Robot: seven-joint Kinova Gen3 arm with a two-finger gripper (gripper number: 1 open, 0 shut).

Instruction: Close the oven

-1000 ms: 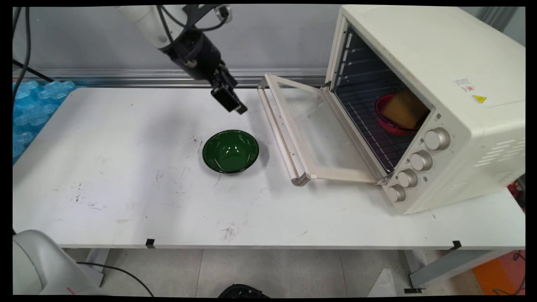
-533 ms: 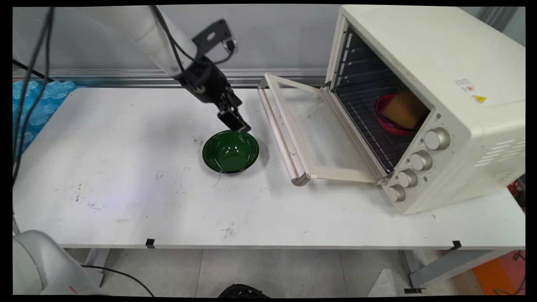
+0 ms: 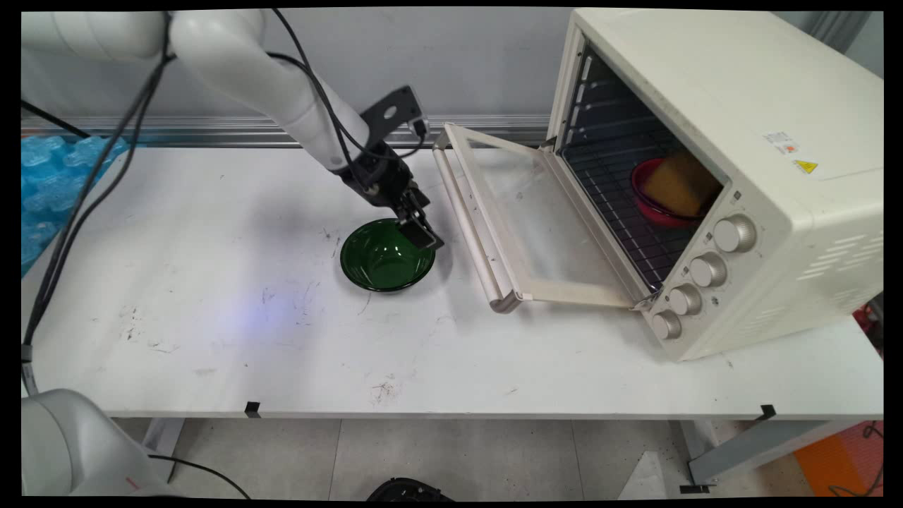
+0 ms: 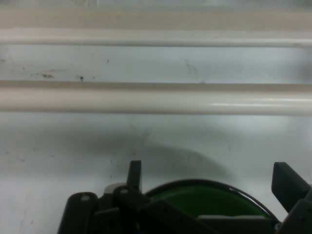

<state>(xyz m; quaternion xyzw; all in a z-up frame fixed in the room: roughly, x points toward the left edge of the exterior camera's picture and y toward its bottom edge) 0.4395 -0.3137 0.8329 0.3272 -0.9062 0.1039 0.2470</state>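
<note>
Hand (image 3: 420, 236) hangs low at the far right rim of the green bowl (image 3: 384, 259), its black fingers spread apart. In the hand view one fingertip (image 4: 134, 173) rises left of the bowl's rim (image 4: 204, 184) and the other at the right edge, with the rim between them; whether either finger touches the enamel I cannot tell. The white arm (image 3: 275, 85) slopes down to it from the upper left, black cables (image 3: 85, 190) looping off it.

The bowl stands upright near the middle of the white table (image 3: 211, 317), dark green with a black edge, and looks empty inside. Just to its right is the toaster oven's door (image 3: 525, 219), folded down and open, its cream handle bar (image 3: 471, 233) nearest the bowl but apart from it. In the hand view that handle (image 4: 156, 100) runs straight across the upper picture, beyond a strip of bare table.

The cream toaster oven (image 3: 734, 169) sits on the table's right side, with four knobs (image 3: 695, 282) in a row down its front corner. Inside, on the wire rack (image 3: 621, 204), lies a red dish (image 3: 652, 204) holding a yellow-brown block (image 3: 681, 183). Blue bubble wrap (image 3: 49, 190) lies off the table's left end
</note>
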